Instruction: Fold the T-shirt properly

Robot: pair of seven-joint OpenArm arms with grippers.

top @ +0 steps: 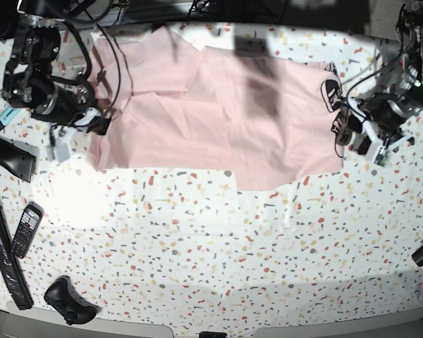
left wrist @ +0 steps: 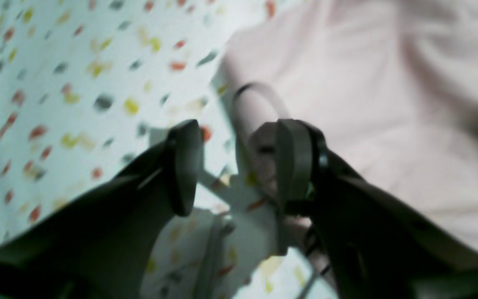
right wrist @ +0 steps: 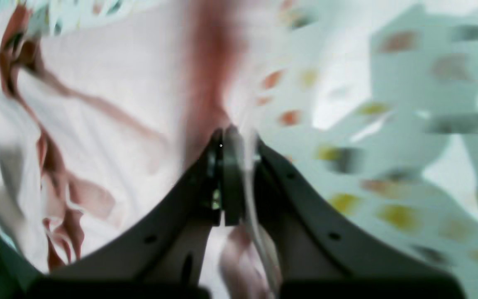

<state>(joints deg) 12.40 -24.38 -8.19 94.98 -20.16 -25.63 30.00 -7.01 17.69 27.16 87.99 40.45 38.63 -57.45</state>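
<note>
1 wrist view alone shows the right end effector (right wrist: 232, 143) pinching the T-shirt (right wrist: 110, 104).

Ahead of me the T-shirt (top: 218, 109) covers the near half of the table (top: 218, 239); the far half lies bare for passing. On my right side the way is narrowed by a black bar (top: 10, 156), a phone (top: 26, 229) and a controller (top: 69, 301) near the edge.
</note>
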